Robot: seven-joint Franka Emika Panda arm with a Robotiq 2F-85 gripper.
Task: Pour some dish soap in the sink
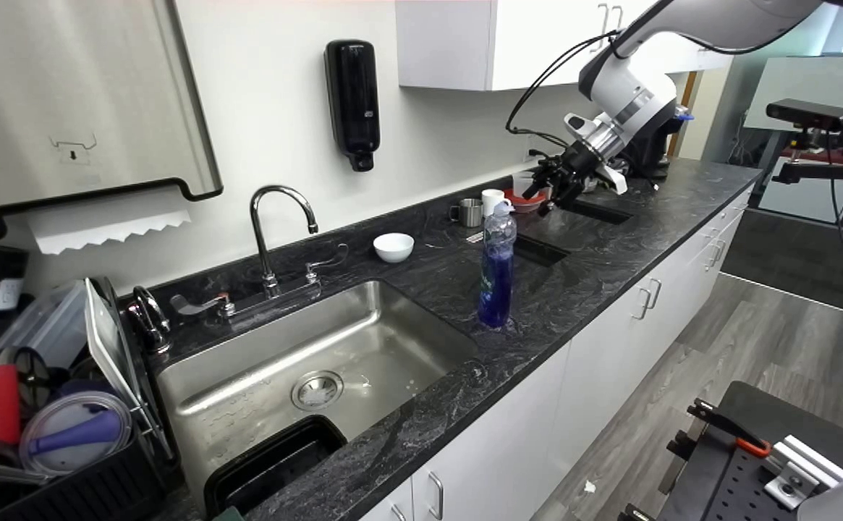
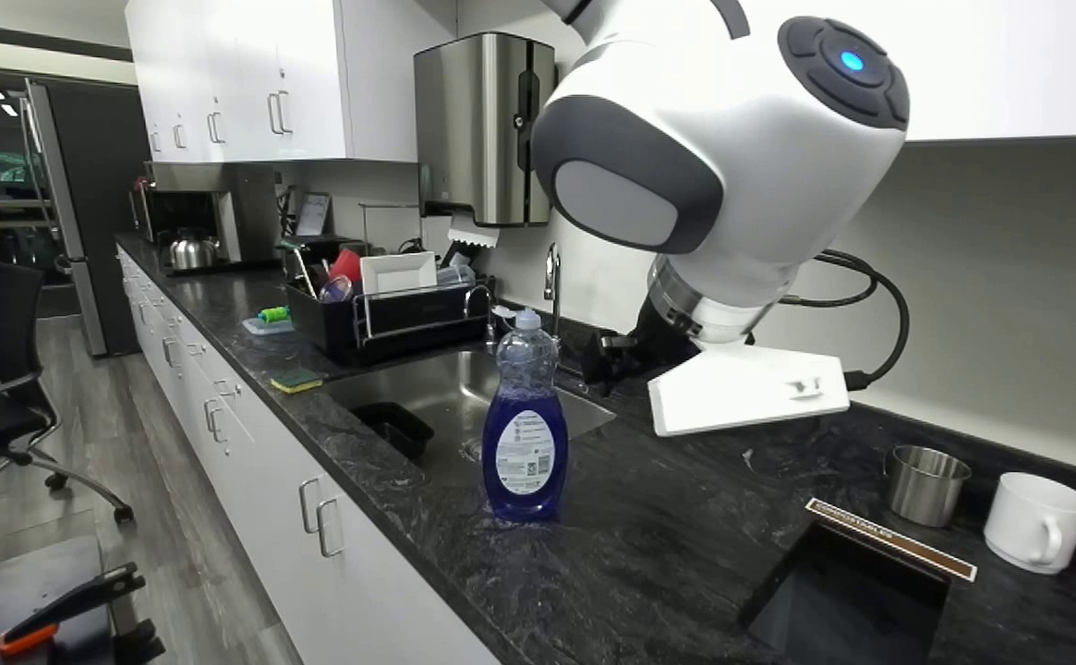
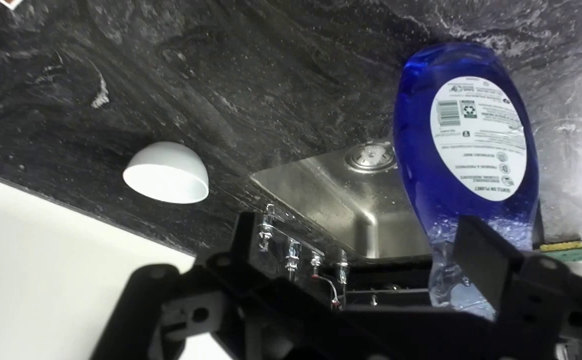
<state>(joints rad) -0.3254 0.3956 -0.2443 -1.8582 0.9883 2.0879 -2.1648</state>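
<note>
The dish soap is a clear bottle of blue liquid with a pale cap. It stands upright on the dark counter beside the sink in both exterior views (image 1: 497,282) (image 2: 526,453). In the wrist view the bottle (image 3: 463,135) appears upside down at the right. The steel sink (image 1: 392,347) has a round drain and chrome faucet; it also shows in the wrist view (image 3: 340,185). My gripper (image 1: 545,189) is open and empty above the counter, apart from the bottle. In the wrist view the gripper's (image 3: 358,237) right finger covers part of the bottle's neck.
A white bowl (image 1: 394,247) stands behind the bottle near the wall. A metal cup (image 2: 925,485) and white mug (image 2: 1038,522) stand by the counter cutouts. A black tub (image 1: 276,463) sits in the sink. A full dish rack (image 2: 390,319) is beyond it. Cabinets (image 1: 450,43) hang above.
</note>
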